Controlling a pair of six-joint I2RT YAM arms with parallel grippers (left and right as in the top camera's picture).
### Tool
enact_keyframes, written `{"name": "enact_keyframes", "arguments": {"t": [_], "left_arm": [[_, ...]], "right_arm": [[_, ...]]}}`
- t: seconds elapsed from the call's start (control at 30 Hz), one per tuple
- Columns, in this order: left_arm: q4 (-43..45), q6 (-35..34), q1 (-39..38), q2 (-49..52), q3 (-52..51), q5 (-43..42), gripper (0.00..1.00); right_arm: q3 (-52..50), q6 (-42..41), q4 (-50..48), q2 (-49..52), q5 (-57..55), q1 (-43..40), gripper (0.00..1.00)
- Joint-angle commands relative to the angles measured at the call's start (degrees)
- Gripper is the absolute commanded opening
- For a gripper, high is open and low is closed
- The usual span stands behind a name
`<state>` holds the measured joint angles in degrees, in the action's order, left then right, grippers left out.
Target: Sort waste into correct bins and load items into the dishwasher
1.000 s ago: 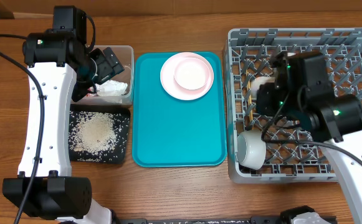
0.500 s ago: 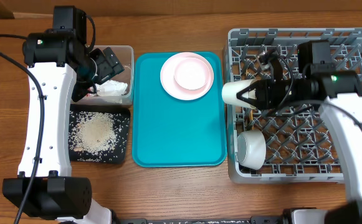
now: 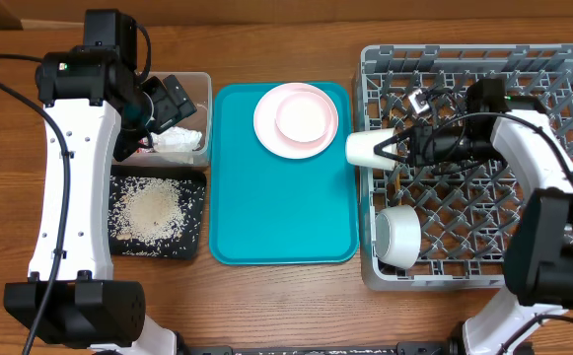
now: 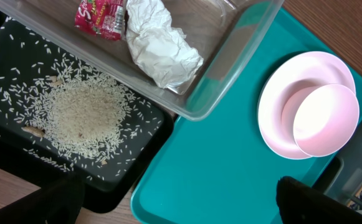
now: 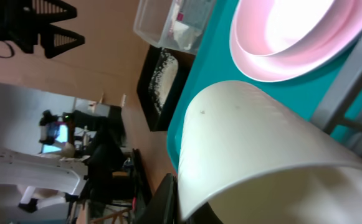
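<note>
I judge the step in hand to be the loading one. My right claw (image 3: 391, 150) is closed tight on the small white cup (image 3: 367, 150), which it holds on its side in the air over the left wall of the dish rack (image 3: 483, 251), just beside the teal tray (image 3: 281, 212). In the right wrist view the cup fills the lower right of the frame.

Next I would need to bring the cup in over the pegs, turn it mouth down and lower it between them, away from the white bowl (image 3: 399, 235) standing on edge in the rack's near left corner. Only then should the claw let go.

My left claw (image 3: 173, 106) hangs over the clear tub (image 3: 203, 81), spread wide with nothing in it. The waste looks sorted: the crumpled tissue (image 4: 159, 46) and the red wrapper (image 4: 100, 15) lie in the tub, and the rice (image 4: 81, 118) lies in the black tray (image 3: 196, 235) beside it. The pink plate (image 4: 274, 118), with a smaller round dish (image 4: 326, 119) lying on it, sits at the far end of the teal tray and is yet to be loaded. The chopsticks are in the rack, by its left wall.

The surface is brown wood. Past its edge, the right wrist view shows a dim, blurred room with dark equipment and one glowing screen.
</note>
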<state>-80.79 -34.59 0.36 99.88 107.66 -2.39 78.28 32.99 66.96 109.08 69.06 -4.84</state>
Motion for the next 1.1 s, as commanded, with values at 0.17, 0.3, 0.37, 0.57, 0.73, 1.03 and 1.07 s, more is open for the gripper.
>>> {"name": "enact_keyframes", "arguments": {"t": [0.17,0.3,0.37,0.57,0.73,1.03,1.07], "left_arm": [[0.0,-0.1,-0.4,-0.4,0.8,0.0,1.00],[0.0,-0.1,-0.4,-0.4,0.8,0.0,1.00],[0.0,-0.1,-0.4,-0.4,0.8,0.0,1.00],[0.0,-0.1,-0.4,-0.4,0.8,0.0,1.00],[0.0,-0.1,-0.4,-0.4,0.8,0.0,1.00],[0.0,-0.1,-0.4,-0.4,0.8,0.0,1.00],[0.0,-0.1,-0.4,-0.4,0.8,0.0,1.00]], "right_arm": [[-0.3,7.6,3.8,2.9,-5.5,-0.2,0.18],[-0.3,7.6,5.9,2.9,-10.2,-0.2,0.21],[-0.3,7.5,7.1,2.9,-12.2,-0.3,0.21],[-0.3,7.5,12.9,2.8,-13.9,-4.1,0.26],[-0.3,7.5,16.8,2.4,-13.7,-8.2,0.27],[3.1,0.9,16.7,-4.2,-12.4,-11.3,0.24],[4.0,-1.1,15.7,-5.1,-12.4,-11.0,0.23]]}}
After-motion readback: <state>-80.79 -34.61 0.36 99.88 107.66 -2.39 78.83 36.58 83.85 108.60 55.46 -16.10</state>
